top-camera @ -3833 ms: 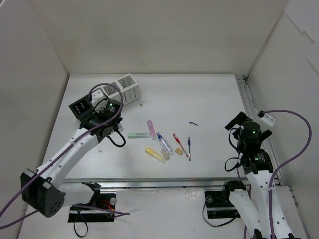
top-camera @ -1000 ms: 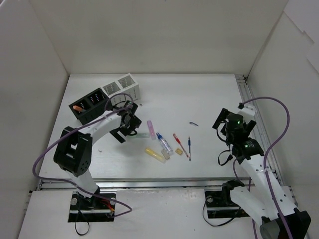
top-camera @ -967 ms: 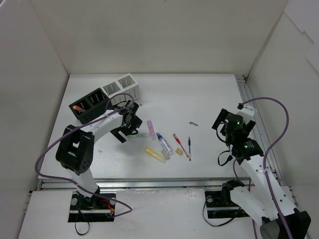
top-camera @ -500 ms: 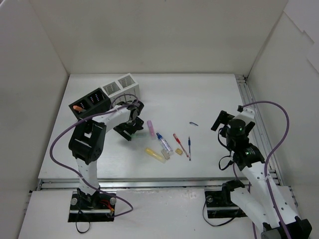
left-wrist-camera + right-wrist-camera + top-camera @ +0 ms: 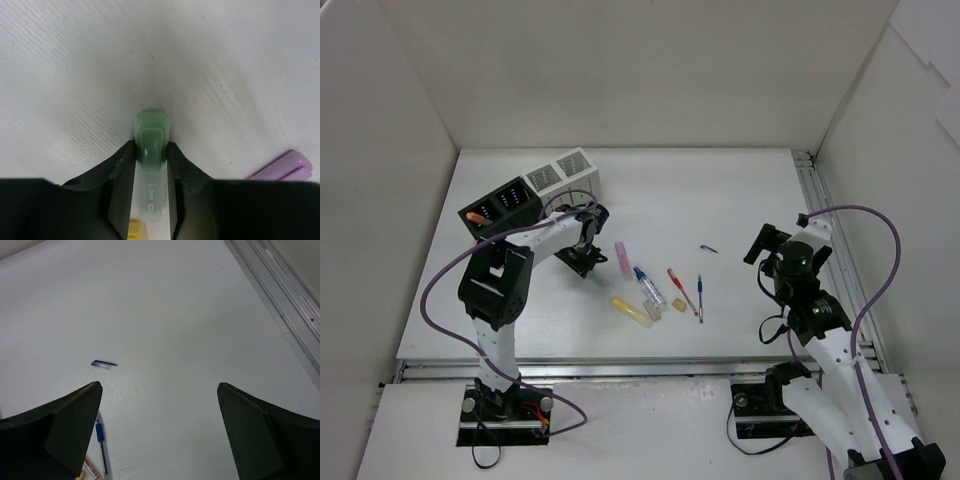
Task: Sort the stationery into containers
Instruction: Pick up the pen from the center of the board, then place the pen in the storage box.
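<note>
My left gripper [image 5: 584, 256] is down on the table, shut on a green highlighter [image 5: 151, 165], its fingers pressing both sides of the cap. In the top view the gripper hides part of this highlighter. To its right lie a pink highlighter [image 5: 622, 257], a clear-blue pen [image 5: 649, 287], a yellow highlighter [image 5: 632, 310], a red pen [image 5: 682, 291], a blue pen [image 5: 700, 297] and two tan erasers [image 5: 678, 305]. The black organiser [image 5: 505, 207] holds an orange highlighter [image 5: 475, 216]. The white mesh organiser [image 5: 565, 175] stands behind it. My right gripper [image 5: 765, 245] is open and empty, hovering at the right.
A small blue pen cap [image 5: 709, 249] lies alone between the pens and my right gripper; it also shows in the right wrist view [image 5: 104, 364]. A metal rail [image 5: 825, 215] runs along the table's right edge. White walls enclose the table.
My left gripper has moved from the black organiser to the green highlighter and shut on it. The orange highlighter now lies in the black organiser. My right arm has moved slightly left.
</note>
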Robot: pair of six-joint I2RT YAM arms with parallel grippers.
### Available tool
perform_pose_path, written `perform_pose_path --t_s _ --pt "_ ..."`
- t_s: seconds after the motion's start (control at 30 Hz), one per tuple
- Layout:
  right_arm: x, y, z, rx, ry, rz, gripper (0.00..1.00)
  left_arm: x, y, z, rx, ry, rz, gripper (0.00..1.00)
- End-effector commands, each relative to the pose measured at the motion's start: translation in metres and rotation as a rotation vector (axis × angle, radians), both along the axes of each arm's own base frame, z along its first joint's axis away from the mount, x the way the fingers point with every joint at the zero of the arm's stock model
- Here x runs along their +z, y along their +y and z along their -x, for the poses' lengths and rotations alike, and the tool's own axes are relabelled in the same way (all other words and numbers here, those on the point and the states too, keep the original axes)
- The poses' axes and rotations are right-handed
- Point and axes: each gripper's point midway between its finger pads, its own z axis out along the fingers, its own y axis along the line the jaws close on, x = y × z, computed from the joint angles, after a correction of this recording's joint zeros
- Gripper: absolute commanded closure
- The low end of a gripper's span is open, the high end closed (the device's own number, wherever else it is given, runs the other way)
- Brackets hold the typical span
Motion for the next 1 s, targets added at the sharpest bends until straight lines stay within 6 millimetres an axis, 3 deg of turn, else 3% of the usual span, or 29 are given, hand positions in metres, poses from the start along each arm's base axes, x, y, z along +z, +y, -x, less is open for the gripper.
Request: perform_pose_path --t_s 0.0,0.1,0.2,0.23,0.3,0.33,0.4,0.43,0.5,0.53,0.6,0.67,0.7,0.73,0.77,0.87,0.97 --pt "0.02 -0.001 -0.006 -0.016 -0.086 0.0 0.02 0.028 0.01 -0.001 -0.014 -0.046 -0.046 1.0" --pt "0.021 -0.001 -0.006 -0.014 -0.088 0.0 0.02 0.056 0.028 -0.008 -0.031 -0.117 -0.09 1.0" --pt "0.021 0.0 -0.006 -0.008 -0.088 -0.001 0.02 0.109 0.05 -0.028 -0.065 -0.277 -0.148 1.0" --pt "0.021 -0.001 -0.006 -0.008 -0.087 -0.001 0.02 0.141 0.055 -0.033 -0.134 -0.36 -0.176 1.0" --pt "0.021 -0.001 -0.006 -0.007 -0.087 0.002 0.02 0.181 0.073 -0.045 -0.15 -0.498 -0.277 1.0" --pt "0.022 -0.001 -0.007 -0.008 -0.089 0.003 0.02 0.217 0.09 -0.047 -0.169 -0.594 -0.35 1.0" --pt "0.022 -0.001 -0.006 -0.008 -0.09 0.005 0.02 0.252 0.11 -0.046 -0.162 -0.693 -0.424 1.0" --pt "0.022 -0.001 -0.006 -0.008 -0.09 0.007 0.02 0.281 0.124 -0.042 -0.184 -0.777 -0.489 1.0" --pt "0.022 -0.002 -0.006 -0.013 -0.09 0.011 0.02 0.306 0.157 -0.023 -0.122 -0.848 -0.603 1.0" --pt "0.023 -0.001 -0.007 -0.007 -0.091 0.009 0.02 0.327 0.171 -0.028 -0.153 -0.909 -0.688 0.98" --pt "0.023 0.0 -0.007 -0.002 -0.09 0.014 0.02 0.34 0.182 -0.027 -0.227 -0.963 -0.751 0.93" --pt "0.023 0.0 -0.008 -0.002 -0.091 0.013 0.02 0.351 0.196 -0.023 -0.304 -0.992 -0.82 0.93" --pt "0.021 0.0 -0.008 -0.002 -0.085 0.015 0.02 0.347 0.203 -0.02 -0.312 -0.967 -0.847 0.96" --pt "0.02 0.001 -0.01 0.001 -0.087 0.012 0.02 0.359 0.21 -0.023 -0.277 -1.016 -0.875 0.97" --pt "0.02 0.001 -0.01 0.001 -0.085 0.014 0.02 0.358 0.227 -0.023 -0.267 -0.98 -0.936 0.98" --pt "0.021 0.005 -0.012 0.02 -0.081 0.014 0.02 0.347 0.255 -0.038 -0.223 -0.967 -0.968 1.0" --pt "0.021 0.002 -0.01 0.008 -0.088 0.017 0.02 0.328 0.265 -0.061 -0.2 -0.947 -0.923 1.0"
